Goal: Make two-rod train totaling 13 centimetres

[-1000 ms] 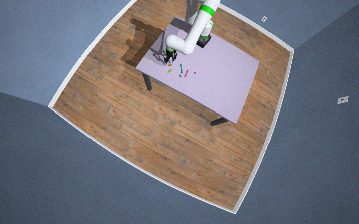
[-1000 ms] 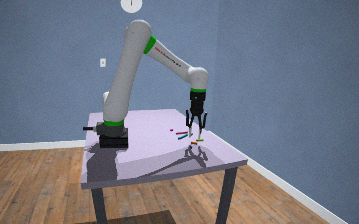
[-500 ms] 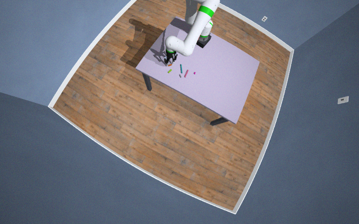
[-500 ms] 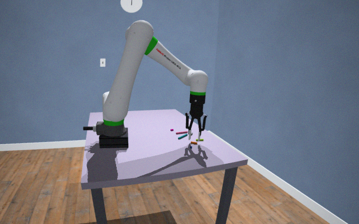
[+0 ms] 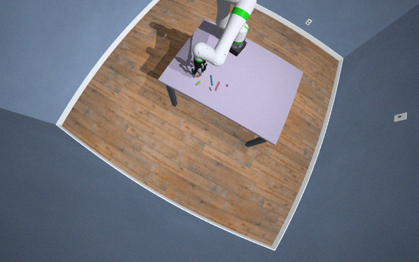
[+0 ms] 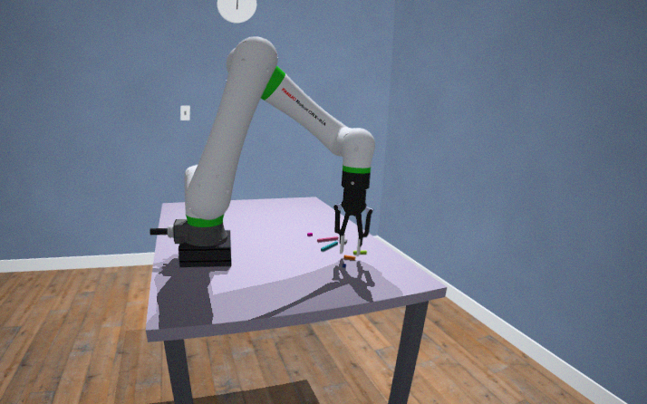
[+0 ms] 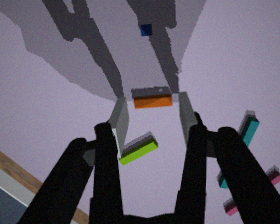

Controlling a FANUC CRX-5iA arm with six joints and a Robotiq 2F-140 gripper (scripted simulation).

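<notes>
My gripper (image 5: 198,74) (image 6: 350,253) (image 7: 153,106) is part open and holds nothing, its fingertips low over the table around the ends of the orange rod (image 5: 198,76) (image 6: 350,257) (image 7: 153,102). The lime rod (image 5: 198,83) (image 6: 361,252) (image 7: 138,152) lies apart, at a slant. The blue rod (image 6: 344,265) (image 7: 146,30) lies in the arm's shadow. The turquoise rod (image 5: 211,80) (image 6: 329,246) (image 7: 250,131) and pink rod (image 5: 217,86) (image 6: 327,239) (image 7: 275,177) lie apart, at different angles. The grey rod (image 5: 210,88) lies near their ends. The magenta rod (image 5: 227,85) (image 6: 309,234) lies beyond the pink one.
The lilac table (image 5: 253,97) (image 6: 265,220) carries the arm's black base (image 5: 237,49) (image 6: 204,253). The lime and grey rods lie nearest the table's long edge. The arm's shadow falls beside the gripper. In the wrist view, fingers hide parts of the turquoise and pink rods.
</notes>
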